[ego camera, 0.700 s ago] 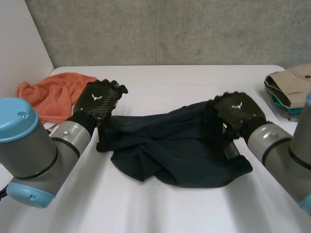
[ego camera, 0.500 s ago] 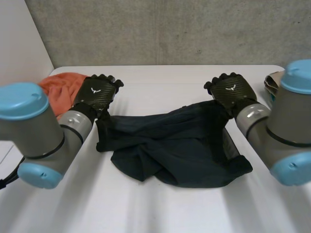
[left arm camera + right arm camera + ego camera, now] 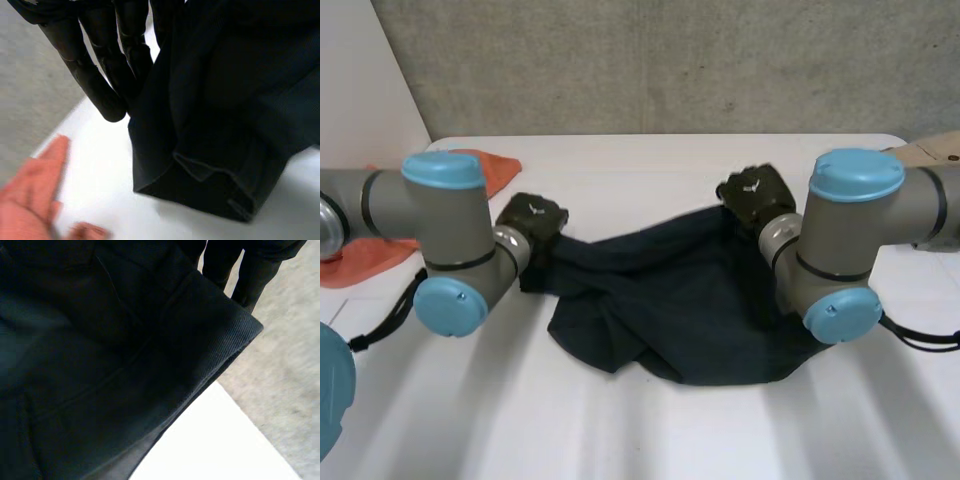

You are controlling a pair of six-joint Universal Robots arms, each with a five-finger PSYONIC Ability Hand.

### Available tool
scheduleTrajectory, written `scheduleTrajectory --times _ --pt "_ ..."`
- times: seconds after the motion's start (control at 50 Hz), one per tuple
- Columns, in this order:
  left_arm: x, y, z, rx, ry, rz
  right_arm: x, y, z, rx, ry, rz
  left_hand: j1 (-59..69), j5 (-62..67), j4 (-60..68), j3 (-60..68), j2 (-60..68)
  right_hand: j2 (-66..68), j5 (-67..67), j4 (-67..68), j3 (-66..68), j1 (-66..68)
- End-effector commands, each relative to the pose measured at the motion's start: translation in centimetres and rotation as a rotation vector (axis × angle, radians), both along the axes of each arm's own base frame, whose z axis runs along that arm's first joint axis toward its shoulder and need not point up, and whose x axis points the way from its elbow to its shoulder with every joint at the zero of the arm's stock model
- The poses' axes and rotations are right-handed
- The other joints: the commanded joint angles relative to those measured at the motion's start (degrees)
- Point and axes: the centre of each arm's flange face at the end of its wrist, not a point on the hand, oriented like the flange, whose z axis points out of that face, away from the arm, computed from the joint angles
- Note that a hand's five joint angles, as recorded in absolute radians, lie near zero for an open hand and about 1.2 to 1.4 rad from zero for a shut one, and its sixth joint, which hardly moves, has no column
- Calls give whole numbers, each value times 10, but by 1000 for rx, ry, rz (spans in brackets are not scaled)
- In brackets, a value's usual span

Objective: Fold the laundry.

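At the middle of the table (image 3: 620,430) lies a dark navy garment (image 3: 670,310), crumpled, with folds bunched toward its left side. The left hand (image 3: 532,218) pinches its far left corner, fingers (image 3: 107,75) nearly straight against the cloth. The right hand (image 3: 755,195) pinches the far right corner likewise. Holding both corners raised and apart probably serves to stretch that far edge straight before folding.

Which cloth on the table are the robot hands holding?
The dark cloth mid-table; the left robot hand and right robot hand grip its far corners. The orange cloth lies aside.
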Motion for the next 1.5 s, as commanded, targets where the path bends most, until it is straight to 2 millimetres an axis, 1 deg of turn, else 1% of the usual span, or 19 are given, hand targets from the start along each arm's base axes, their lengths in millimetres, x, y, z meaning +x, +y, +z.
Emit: scheduleTrajectory --times 0.02,0.06,0.08,0.22,0.36,0.52,0.6,0.72,0.8,0.96,0.98,1.06,1.08,1.12,1.14,1.22,1.34,1.44,1.5 --pt "1 11 86 -194 116 19 -13 0 70 -145 -75 -25 153 143 118 128 119 126 144 122 124 152" --pt "2 19 114 -255 165 14 -16 1 90 -188 -96 -27 153 143 118 128 119 126 144 122 124 152" --pt "4 27 139 -311 207 8 -18 5 108 -221 -110 -27 153 143 118 128 119 126 144 122 124 152" --pt "19 70 225 -479 356 -12 -34 38 172 -244 -121 -7 153 143 118 128 119 126 144 122 124 152" --pt "40 114 252 -419 387 -17 -61 78 215 -207 -103 0 153 143 118 128 119 126 144 122 124 152" --pt "64 184 314 -527 486 -111 -93 124 282 -336 -212 -28 153 143 118 128 119 126 144 122 124 152" --pt "67 186 326 -553 508 -110 -93 123 288 -340 -246 -21 153 143 118 128 119 126 144 122 124 152" --pt "57 161 316 -490 484 -96 -81 99 269 -273 -235 -21 153 143 118 128 119 126 144 122 124 152" --pt "45 126 294 -431 446 -76 -65 79 241 -198 -210 -30 153 143 118 128 119 126 144 122 124 152" --pt "9 32 226 -346 364 -45 -37 16 171 -123 -158 -125 153 143 118 128 119 126 144 122 124 152" --pt "1 13 207 -336 340 -43 -28 4 156 -129 -149 -133 153 143 118 128 119 126 144 122 124 152" --pt "-20 -25 160 -318 295 -63 -5 -25 117 -191 -147 -158 153 143 118 128 119 126 144 122 124 152" --pt "-24 -31 153 -320 290 -70 0 -32 110 -216 -149 -166 85 75 50 59 51 29 47 25 28 55" --pt "-31 -41 135 -312 276 -76 10 -42 96 -270 -131 -175 -160 -170 -195 -186 -195 -425 -407 -429 -427 -399" --pt "-38 -47 118 -307 260 -81 17 -51 82 -313 -92 -188 -511 -521 -546 -537 -545 -574 -556 -578 -576 -548" --pt "-46 -49 113 -336 247 -63 21 -63 65 -385 50 -256 -547 -557 -582 -572 -581 -574 -556 -578 -576 -548" --pt "-22 -47 140 -360 273 76 2 -57 69 -293 70 -308 -547 -557 -582 -572 -581 -574 -556 -578 -576 -548" --pt "-6 -22 151 -295 263 124 -15 -29 74 -106 73 -222 -547 -557 -582 -572 -581 -574 -556 -578 -576 -548" --pt "1 5 146 -217 233 95 -27 -1 75 51 72 -139 -547 -557 -582 -572 -581 -574 -556 -578 -576 -548"
